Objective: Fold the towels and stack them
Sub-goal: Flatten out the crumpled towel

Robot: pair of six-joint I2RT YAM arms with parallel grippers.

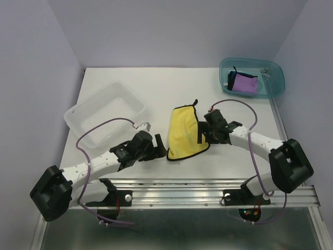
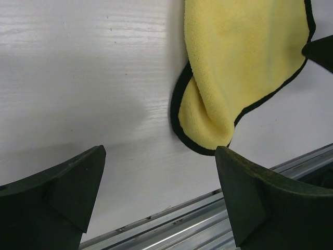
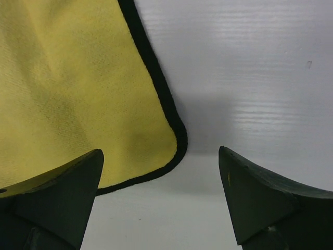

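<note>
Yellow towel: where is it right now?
Top view: the yellow towel lies at centre, between the left gripper and the right gripper, clear of the teal tray.

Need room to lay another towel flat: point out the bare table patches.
Bare: the far strip between the clear ribbed plastic basket and the teal translucent plastic tray. Crowded: near centre, where the left arm and right arm flank the yellow black-edged towel.

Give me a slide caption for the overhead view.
Open left gripper and open right gripper flank a soft yellow black-edged towel on the white table.
</note>
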